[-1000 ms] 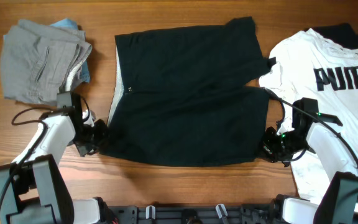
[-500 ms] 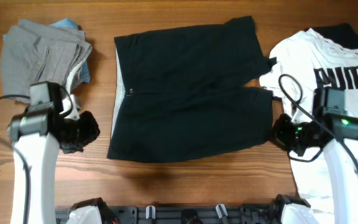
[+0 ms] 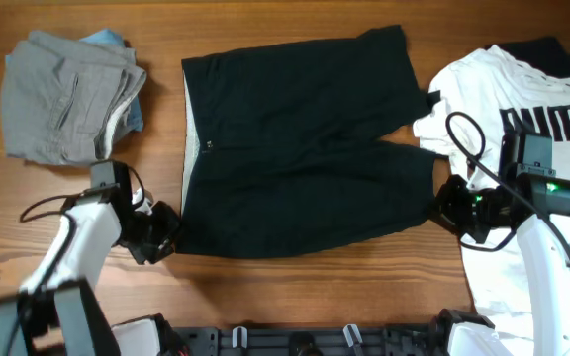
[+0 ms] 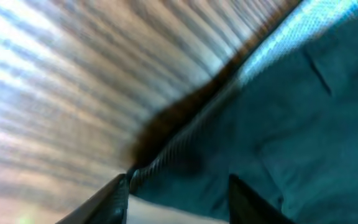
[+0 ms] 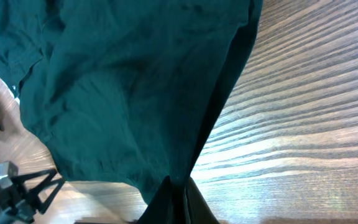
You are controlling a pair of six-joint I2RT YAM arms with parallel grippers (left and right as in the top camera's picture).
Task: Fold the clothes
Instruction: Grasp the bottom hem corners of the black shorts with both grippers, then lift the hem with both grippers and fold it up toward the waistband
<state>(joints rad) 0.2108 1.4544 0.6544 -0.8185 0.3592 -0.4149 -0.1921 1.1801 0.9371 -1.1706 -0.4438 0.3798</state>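
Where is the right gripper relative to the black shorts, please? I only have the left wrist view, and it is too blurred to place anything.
Observer: The right gripper sits at the near corner of the leg hem of the black shorts, right beside the white PUMA T-shirt.
Operator: Thank you. Does it actually have hold of the fabric?
Observer: It appears so. In the right wrist view the hem gathers to a point between its fingers, which are closed together on it.
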